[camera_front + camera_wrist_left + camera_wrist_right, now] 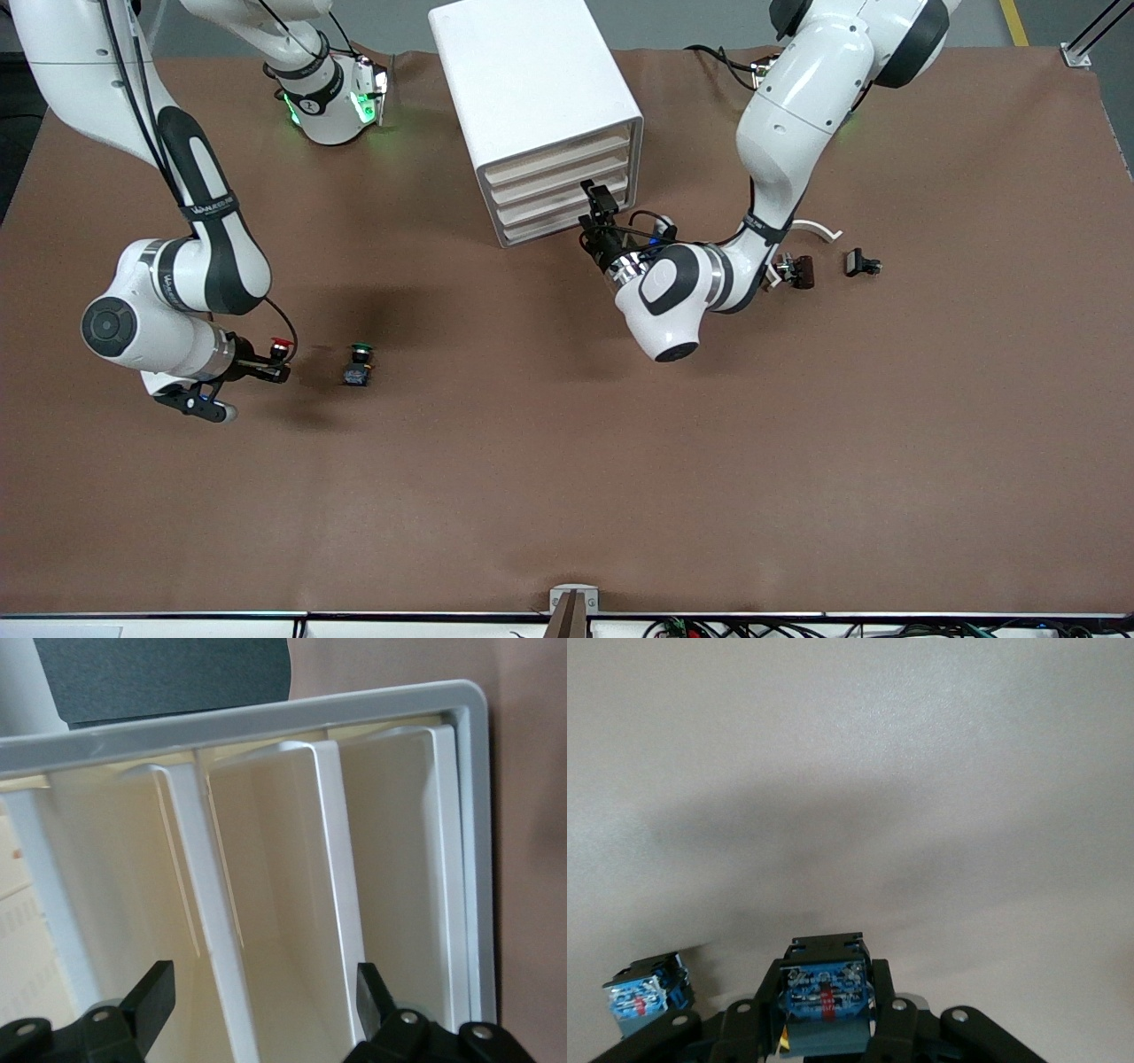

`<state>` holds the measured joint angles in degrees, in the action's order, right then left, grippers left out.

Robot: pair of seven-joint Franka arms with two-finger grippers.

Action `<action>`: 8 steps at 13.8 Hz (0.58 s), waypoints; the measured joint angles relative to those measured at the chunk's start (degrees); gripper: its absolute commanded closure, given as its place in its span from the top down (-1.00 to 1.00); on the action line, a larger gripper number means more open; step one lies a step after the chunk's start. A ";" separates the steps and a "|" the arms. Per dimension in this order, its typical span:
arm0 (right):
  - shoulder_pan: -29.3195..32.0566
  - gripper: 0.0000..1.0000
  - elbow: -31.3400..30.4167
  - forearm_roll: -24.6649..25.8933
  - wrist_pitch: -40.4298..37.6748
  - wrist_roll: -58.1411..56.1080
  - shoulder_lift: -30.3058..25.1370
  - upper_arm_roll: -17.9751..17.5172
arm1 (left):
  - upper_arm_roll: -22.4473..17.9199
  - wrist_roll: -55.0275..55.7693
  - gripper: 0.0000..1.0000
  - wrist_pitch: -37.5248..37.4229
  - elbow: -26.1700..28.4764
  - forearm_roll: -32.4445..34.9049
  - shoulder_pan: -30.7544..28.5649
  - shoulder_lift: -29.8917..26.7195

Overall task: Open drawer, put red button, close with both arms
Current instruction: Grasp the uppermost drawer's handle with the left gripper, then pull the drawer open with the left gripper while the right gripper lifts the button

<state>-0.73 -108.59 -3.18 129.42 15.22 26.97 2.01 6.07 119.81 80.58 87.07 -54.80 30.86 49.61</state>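
We see the right gripper clenched on the red button, holding it above the brown table toward the right arm's end; the button sits between the two fingers, its red cap to one side and its black and blue body to the other, so its long axis runs level, across the line of the jaws. In the right wrist view the blue terminal face of the button's body fills the gap between the black fingers, facing the camera. Just beside these jaws, resting on the table, lies the green-capped button, on its side too, apart from the gripper. The left gripper is at the front of the white cabinet, its jaws spread wide and grasping nothing. In the left wrist view the two fingertips stand apart with the beige-edged drawers ahead of and between them; the drawer fronts run as long bars across the jaws' opening. We cannot tell whether a fingertip touches a drawer edge. Near the left arm's elbow lie a dark brown part, a small black part and a curved white piece.
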 measured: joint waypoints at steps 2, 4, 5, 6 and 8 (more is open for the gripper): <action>0.00 -1.00 0.35 0.00 -0.48 0.01 -0.09 0.06 | 0.03 0.00 0.81 0.00 -0.03 -1.68 0.99 0.68; 0.00 -1.00 0.47 0.00 -1.06 0.02 -0.14 0.07 | 0.05 0.48 0.74 0.00 -0.26 -2.82 1.20 0.69; 0.00 -1.00 0.67 0.00 -1.83 0.03 -0.28 0.08 | 0.05 0.84 0.49 0.00 -0.47 -2.88 1.18 0.68; 0.00 -1.00 0.89 0.00 -2.95 0.03 -0.66 0.08 | 0.07 0.94 0.39 -0.06 -0.60 -2.89 1.21 0.68; 0.05 -1.00 1.12 0.00 -5.22 0.12 -2.04 0.13 | 0.23 0.96 0.22 -0.33 -0.61 -2.89 2.01 0.70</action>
<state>-0.68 -107.47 -3.19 124.21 15.35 24.93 2.13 6.30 120.77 80.25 86.45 -57.68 32.87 50.31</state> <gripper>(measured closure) 0.581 0.207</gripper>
